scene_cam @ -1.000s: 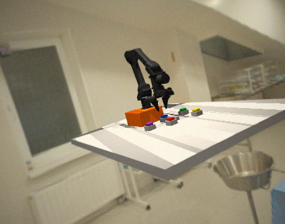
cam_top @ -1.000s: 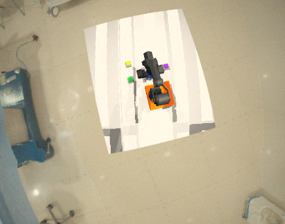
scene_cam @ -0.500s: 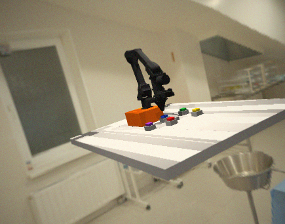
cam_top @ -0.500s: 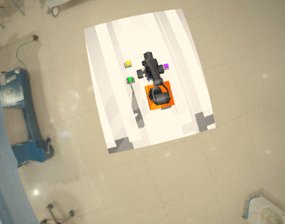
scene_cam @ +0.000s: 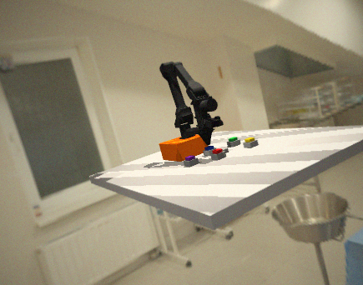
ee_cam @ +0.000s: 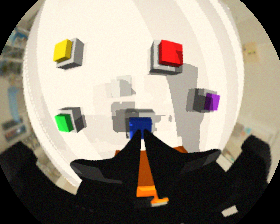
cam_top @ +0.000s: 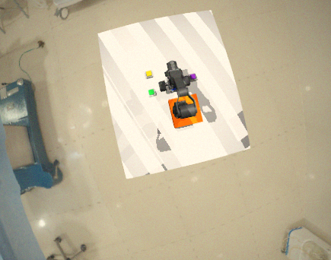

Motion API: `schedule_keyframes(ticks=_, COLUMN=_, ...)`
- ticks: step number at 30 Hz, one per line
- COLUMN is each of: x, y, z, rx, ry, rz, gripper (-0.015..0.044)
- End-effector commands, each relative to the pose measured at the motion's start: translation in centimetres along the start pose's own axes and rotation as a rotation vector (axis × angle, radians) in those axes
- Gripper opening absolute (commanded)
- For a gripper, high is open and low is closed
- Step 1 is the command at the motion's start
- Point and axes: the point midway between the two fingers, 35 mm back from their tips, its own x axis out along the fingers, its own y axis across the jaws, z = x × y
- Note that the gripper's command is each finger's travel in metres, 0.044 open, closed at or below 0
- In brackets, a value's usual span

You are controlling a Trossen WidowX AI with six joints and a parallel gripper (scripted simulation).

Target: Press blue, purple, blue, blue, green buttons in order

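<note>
Soft, even indoor light, bright and slightly washed out. Pale glare spots dot the floor (cam_top: 41,222) in the top view, and grey shadows fall across the striped table top (cam_top: 220,125). In the exterior view the window (scene_cam: 45,125) and the room behind are blurred. The wrist view is a fisheye circle, bent and black at its edges

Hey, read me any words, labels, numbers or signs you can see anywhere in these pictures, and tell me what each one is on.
No text can be read in any view.
The blue button, purple button, green button, red button and yellow button carry plain caps without markings.
The orange base shows no brand.
The small patch by the window is too blurred to read.
</note>
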Motion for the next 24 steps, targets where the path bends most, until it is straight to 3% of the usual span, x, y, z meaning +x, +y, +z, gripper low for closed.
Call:
schedule_keyframes(ticks=1, x=0.86, y=0.08, z=-0.26, rx=0.005, ry=0.007, rz=0.005, gripper=0.002)
schedule_keyframes(ticks=24, x=1.73, y=0.09, z=-0.34, rx=0.005, ry=0.008, rz=0.005, gripper=0.002)
